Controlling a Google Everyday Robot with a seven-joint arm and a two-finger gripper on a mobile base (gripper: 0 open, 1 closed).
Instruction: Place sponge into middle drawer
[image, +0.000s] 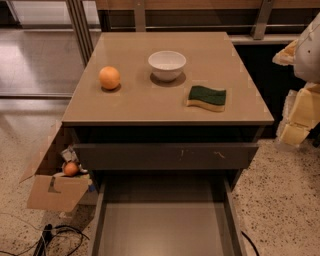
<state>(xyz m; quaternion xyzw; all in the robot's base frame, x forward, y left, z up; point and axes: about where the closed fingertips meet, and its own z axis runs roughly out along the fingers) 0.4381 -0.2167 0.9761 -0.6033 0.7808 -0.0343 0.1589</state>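
Observation:
The sponge (206, 98), dark green on top with a yellow body, lies flat on the tan cabinet top (150, 107), toward its front right. The middle drawer (165, 225) is pulled out below, and its plain grey floor holds nothing. My gripper (296, 122) shows as pale yellow and white parts at the right edge of the view. It is off the cabinet's right side, well apart from the sponge, and it holds nothing that I can see.
A white bowl (167, 65) and an orange fruit (109, 78) stand on the cabinet top behind and left of the sponge. The top drawer's dark scratched front (165, 156) juts above the open drawer. An open cardboard box (55, 192) and cables (57, 237) lie on the floor to the left.

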